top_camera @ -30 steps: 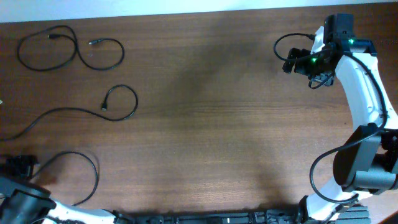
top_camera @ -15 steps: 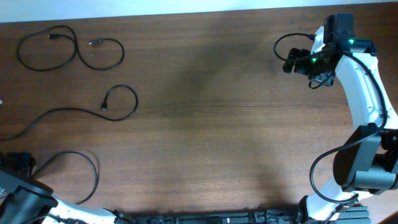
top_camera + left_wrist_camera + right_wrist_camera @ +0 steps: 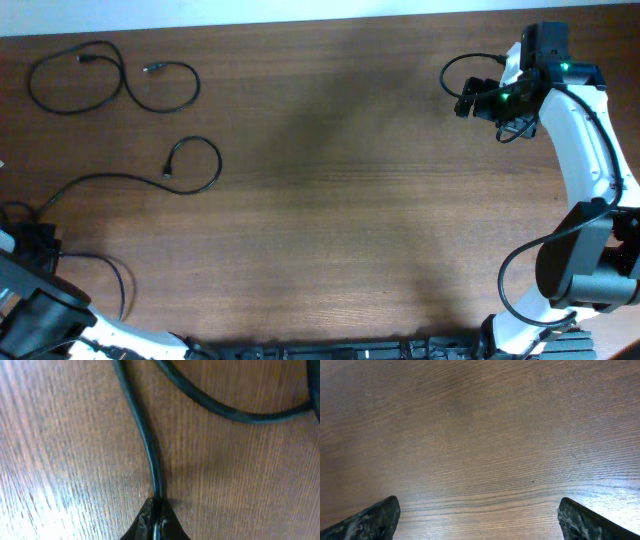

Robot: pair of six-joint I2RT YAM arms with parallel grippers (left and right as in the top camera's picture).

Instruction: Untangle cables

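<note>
Overhead: thin black cables (image 3: 125, 82) lie in loose loops down the frame's left on the wood-grain table (image 3: 330, 200). Left wrist: my left end effector (image 3: 156, 527) pinches one smooth round cable. Right wrist: my right end effector (image 3: 477, 519) gapes wide over bare grain.

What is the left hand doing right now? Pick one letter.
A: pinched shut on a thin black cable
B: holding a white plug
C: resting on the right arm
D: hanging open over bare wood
A: in the left wrist view the left hand has its fingertips closed together on a black cable that lies on the wooden table.
</note>
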